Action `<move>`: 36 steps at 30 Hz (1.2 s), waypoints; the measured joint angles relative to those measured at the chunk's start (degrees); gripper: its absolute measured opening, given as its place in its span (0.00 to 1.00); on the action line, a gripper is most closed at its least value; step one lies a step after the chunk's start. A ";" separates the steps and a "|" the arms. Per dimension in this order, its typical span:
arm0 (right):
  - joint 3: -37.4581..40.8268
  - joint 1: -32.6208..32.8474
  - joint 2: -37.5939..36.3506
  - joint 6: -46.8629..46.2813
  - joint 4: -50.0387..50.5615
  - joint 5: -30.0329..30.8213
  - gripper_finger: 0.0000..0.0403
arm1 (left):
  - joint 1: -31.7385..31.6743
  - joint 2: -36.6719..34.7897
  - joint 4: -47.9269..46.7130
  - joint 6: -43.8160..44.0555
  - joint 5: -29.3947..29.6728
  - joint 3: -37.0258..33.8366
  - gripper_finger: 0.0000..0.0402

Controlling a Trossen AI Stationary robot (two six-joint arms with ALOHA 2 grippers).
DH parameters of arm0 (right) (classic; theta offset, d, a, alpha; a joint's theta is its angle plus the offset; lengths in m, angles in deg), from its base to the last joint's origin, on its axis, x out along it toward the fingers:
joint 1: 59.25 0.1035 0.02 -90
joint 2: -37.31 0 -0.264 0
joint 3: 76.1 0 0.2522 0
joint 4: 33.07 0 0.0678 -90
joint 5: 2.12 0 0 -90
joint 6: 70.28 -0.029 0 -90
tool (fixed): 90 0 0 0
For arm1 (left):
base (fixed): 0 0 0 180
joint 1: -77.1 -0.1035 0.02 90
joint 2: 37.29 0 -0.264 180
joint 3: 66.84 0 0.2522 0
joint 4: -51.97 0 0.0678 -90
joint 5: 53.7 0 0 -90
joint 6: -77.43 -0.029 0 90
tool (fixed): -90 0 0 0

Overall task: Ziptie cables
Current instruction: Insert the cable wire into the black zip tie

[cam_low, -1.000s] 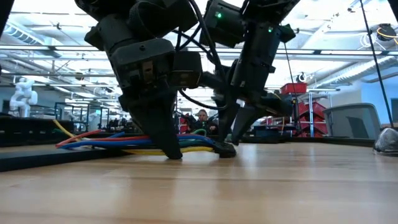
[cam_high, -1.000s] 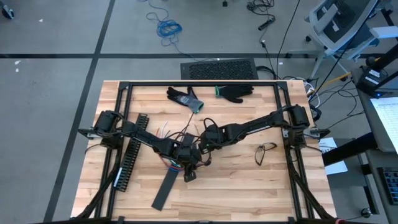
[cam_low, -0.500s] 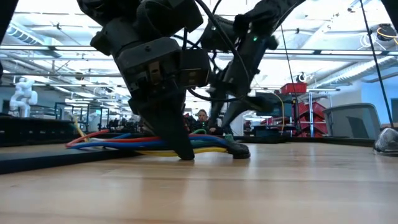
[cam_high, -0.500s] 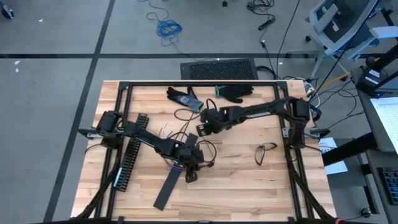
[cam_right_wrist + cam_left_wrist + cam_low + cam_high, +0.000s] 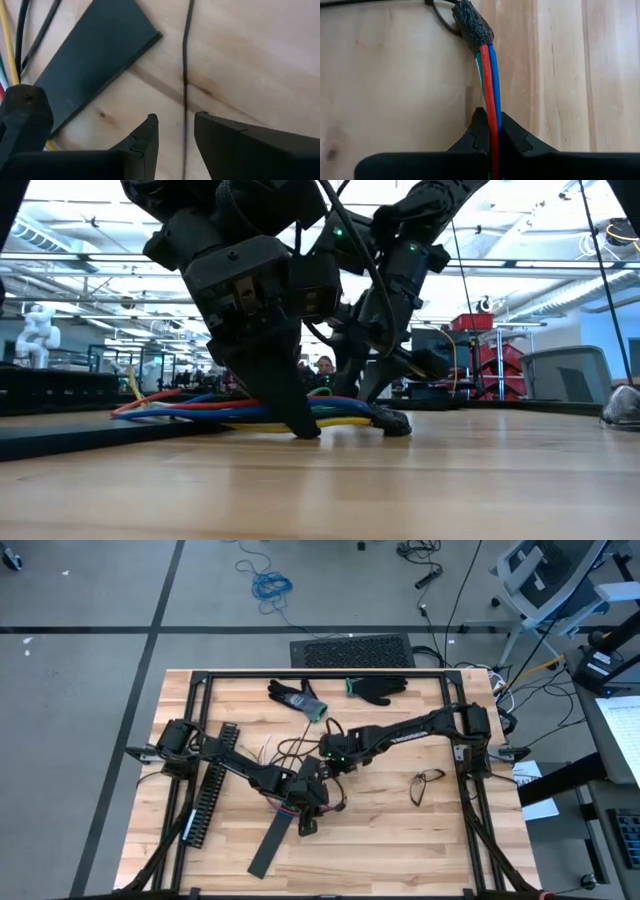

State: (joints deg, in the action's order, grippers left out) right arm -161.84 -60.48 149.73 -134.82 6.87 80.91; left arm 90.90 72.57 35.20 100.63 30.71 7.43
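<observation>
The wooden counter (image 5: 400,830) is carrying everything here, and both arms are meeting over its middle. The long black slotted duct (image 5: 212,783) is lying along the left side, a flat black strip (image 5: 272,843) just in front of the arms, two gloves (image 5: 385,688) at the far edge.

The right end effector (image 5: 335,755), which swung out toward the gloves half a second ago, is now coming back in beside the left one. Its fingers are standing slightly apart around a thin black strand (image 5: 186,65), with nothing visibly clamped.

The left end effector (image 5: 491,131) is clamped shut on the cables (image 5: 489,75), pinning them low against the wood.

The left wrist view is showing the black wrap binding the wire ends; the low view (image 5: 200,408) is showing the yellow wire too, lying flat.
</observation>
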 joint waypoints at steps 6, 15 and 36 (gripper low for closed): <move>-0.12 2.37 0.35 -3.76 1.70 1.26 0.29 | 0.52 0.00 -0.09 -0.14 -0.19 -0.02 0.04; -0.07 5.68 0.73 -7.29 3.53 4.29 0.20 | 0.63 0.00 -0.08 -2.57 -0.74 -0.02 0.04; 0.19 -5.47 -22.48 16.03 13.01 27.77 0.21 | -0.52 -1.60 -3.90 -4.09 -3.85 0.19 0.04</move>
State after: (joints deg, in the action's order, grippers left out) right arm -161.65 -65.95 127.25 -118.79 19.89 108.68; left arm 90.38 70.97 31.30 96.54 26.87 7.62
